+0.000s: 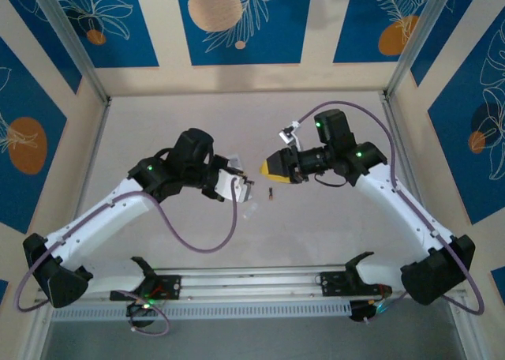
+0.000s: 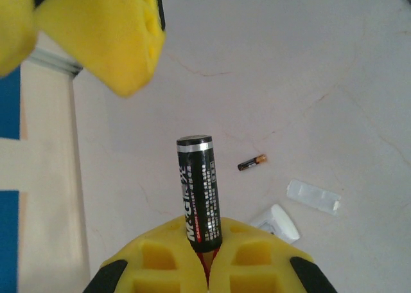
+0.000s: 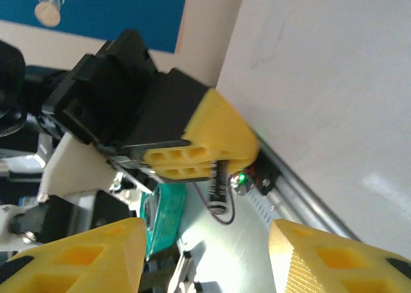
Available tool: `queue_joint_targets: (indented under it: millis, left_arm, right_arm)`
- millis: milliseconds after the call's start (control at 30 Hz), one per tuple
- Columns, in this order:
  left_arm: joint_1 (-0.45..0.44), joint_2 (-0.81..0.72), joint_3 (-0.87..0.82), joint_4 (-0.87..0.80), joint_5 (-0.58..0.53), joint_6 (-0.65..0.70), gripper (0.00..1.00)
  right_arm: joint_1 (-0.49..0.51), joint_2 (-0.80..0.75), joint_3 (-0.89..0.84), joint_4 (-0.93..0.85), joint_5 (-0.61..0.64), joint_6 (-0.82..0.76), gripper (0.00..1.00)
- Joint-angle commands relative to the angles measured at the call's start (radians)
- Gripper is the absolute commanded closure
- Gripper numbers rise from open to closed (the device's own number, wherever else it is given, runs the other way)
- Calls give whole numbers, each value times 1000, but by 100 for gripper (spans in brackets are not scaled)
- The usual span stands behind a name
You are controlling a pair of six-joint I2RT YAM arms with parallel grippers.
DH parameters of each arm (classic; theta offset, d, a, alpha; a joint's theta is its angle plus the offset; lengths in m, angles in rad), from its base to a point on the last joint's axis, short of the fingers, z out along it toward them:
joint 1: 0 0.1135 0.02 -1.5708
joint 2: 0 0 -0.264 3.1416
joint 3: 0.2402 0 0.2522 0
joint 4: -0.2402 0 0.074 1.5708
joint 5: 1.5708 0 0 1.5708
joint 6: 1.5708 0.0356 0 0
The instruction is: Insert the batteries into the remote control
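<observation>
A pale, faintly veined table (image 1: 316,218) sits between beige walls with blue leaf-patterned panels (image 1: 276,28). Metal frame posts (image 1: 69,40) rise at its corners, and a slotted rail (image 1: 252,285) lines the near edge.

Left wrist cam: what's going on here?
The left gripper is shut on one battery, pinched by one end so that it sticks out past the fingertips, clear of the table. The second battery lies loose on the table. The right gripper is open and empty, facing the left one at close range.
</observation>
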State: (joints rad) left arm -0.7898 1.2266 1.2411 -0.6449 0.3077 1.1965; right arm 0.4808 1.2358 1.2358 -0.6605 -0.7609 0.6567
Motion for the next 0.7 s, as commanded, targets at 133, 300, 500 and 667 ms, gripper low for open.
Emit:
queue_joint_targets:
  millis: [133,300,500,667]
  left_arm:
    - [-34,11,38,26,-8,116,100]
    - [-34,10,55,39,-17,139,100]
    - [-34,-4,62,46,5,141,100]
    - [-35,-3,73,42,27,146,100]
  right_arm:
    - [55,70,90,-73,-51,-43,50]
    - [78,82,87,-78,-14,-70,49]
    - [83,70,46,-41,3,-66,52]
    - [100,72,53,-45,24,-63,67]
